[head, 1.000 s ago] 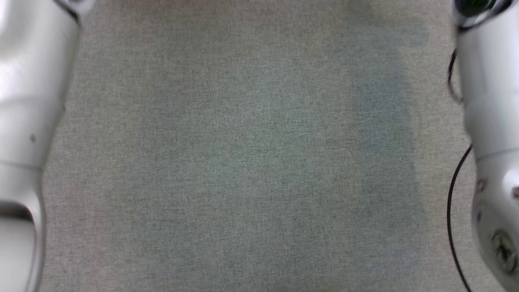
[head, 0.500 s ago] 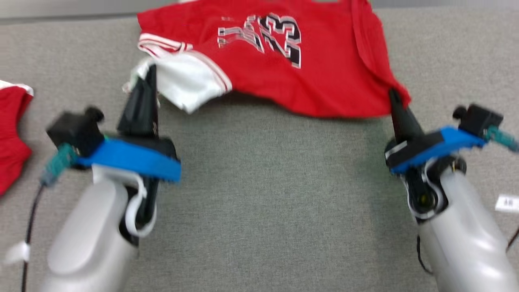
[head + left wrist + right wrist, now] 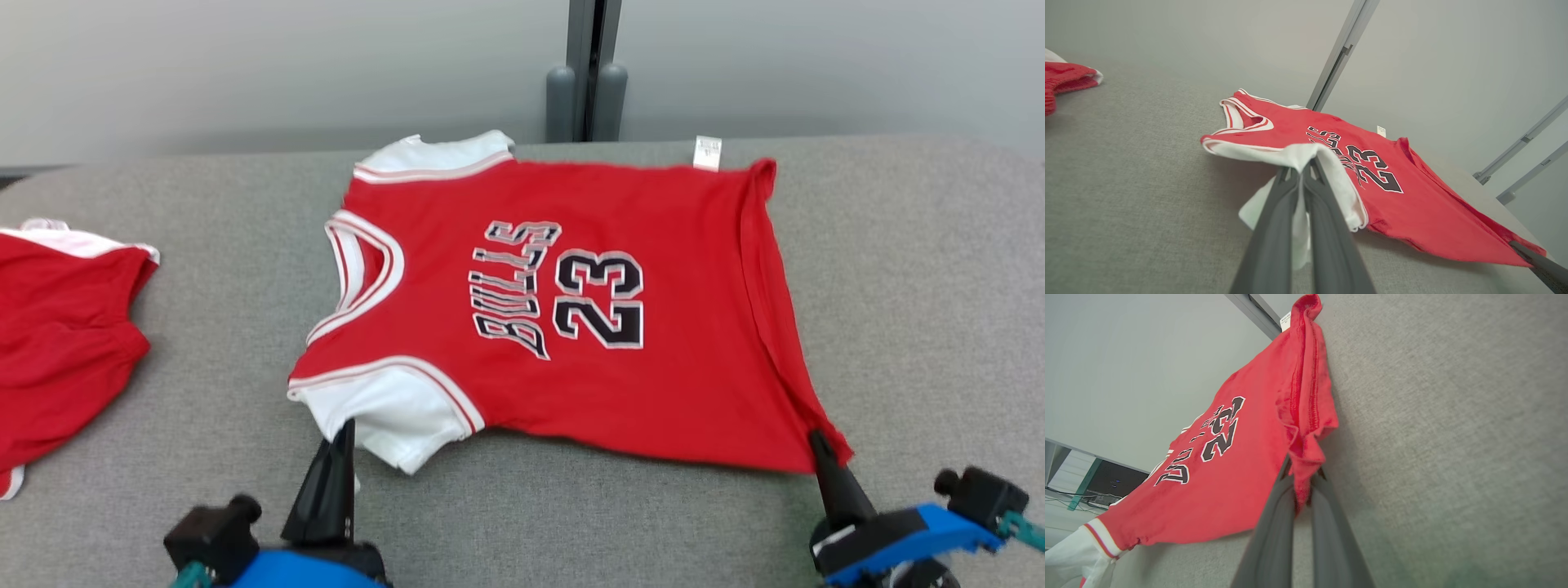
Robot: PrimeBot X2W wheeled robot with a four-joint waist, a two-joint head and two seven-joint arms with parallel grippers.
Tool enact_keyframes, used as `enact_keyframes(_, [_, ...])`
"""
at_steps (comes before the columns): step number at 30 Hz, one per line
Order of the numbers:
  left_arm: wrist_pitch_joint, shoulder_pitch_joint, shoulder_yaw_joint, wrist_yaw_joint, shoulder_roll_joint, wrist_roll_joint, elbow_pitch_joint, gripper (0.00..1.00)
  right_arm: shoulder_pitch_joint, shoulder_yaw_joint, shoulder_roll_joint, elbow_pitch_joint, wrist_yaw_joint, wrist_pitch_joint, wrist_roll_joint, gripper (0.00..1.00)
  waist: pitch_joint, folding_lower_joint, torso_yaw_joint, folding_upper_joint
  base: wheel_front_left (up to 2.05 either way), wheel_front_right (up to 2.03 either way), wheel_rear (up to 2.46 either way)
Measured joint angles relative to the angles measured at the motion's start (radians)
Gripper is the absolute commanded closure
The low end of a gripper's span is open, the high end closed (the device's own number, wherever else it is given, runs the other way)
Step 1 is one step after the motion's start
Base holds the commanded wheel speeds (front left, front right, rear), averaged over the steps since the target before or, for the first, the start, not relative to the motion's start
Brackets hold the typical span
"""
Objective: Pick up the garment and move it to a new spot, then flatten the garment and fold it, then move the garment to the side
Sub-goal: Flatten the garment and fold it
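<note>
The garment (image 3: 588,327) is a red jersey with white sleeves and "BULLS 23" on its chest, spread across the grey table. Its near edge is lifted a little. My left gripper (image 3: 343,437) is shut on the near white sleeve (image 3: 1306,157), which drapes over the fingertips in the left wrist view. At the near right, my right gripper (image 3: 816,445) is shut on the red hem corner (image 3: 1304,457), seen bunched between its fingers in the right wrist view. The jersey's far edge reaches the table's back edge.
A second red garment (image 3: 57,343) with white trim lies at the table's left edge. A grey post (image 3: 586,73) stands behind the table against a pale wall. Bare grey table (image 3: 922,310) stretches to the right of the jersey and along the front.
The head camera has tilted up from the bare table to the whole jersey. Both grippers keep their hold on the jersey's near edge.
</note>
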Motion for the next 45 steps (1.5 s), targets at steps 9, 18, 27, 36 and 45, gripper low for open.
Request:
enact_keyframes(9, [0.0,0.202,-0.025,0.035,0.008,0.002,-0.086,1.0,0.266,-0.097,0.04,-0.2,0.0,0.085,-0.053,1.0,-0.073,0.0,0.015,-0.0001,0.0,0.0,0.0])
enact_keyframes(18, [0.024,0.296,-0.05,0.058,0.037,0.003,-0.155,1.0,0.436,-0.17,0.056,-0.358,0.0,0.193,-0.065,1.0,-0.082,0.0001,0.025,0.0001,0.0,0.0,0.0])
enact_keyframes(27, [0.042,0.263,-0.051,0.047,0.043,-0.003,-0.136,1.0,0.421,-0.141,0.057,-0.362,0.0,0.202,-0.01,1.0,-0.069,0.0001,0.011,0.0003,0.0,0.0,0.0])
enact_keyframes(36, [0.055,0.194,-0.042,0.021,0.053,-0.01,-0.111,1.0,0.386,-0.144,0.057,-0.36,0.0,0.209,0.072,1.0,-0.061,0.0002,-0.004,0.0003,0.0,0.0,0.0])
enact_keyframes(45, [0.081,0.104,-0.044,-0.014,0.075,-0.003,-0.06,1.0,0.333,-0.143,0.057,-0.347,0.0,0.237,0.082,1.0,-0.044,0.0003,-0.015,0.0003,0.0,0.0,0.0])
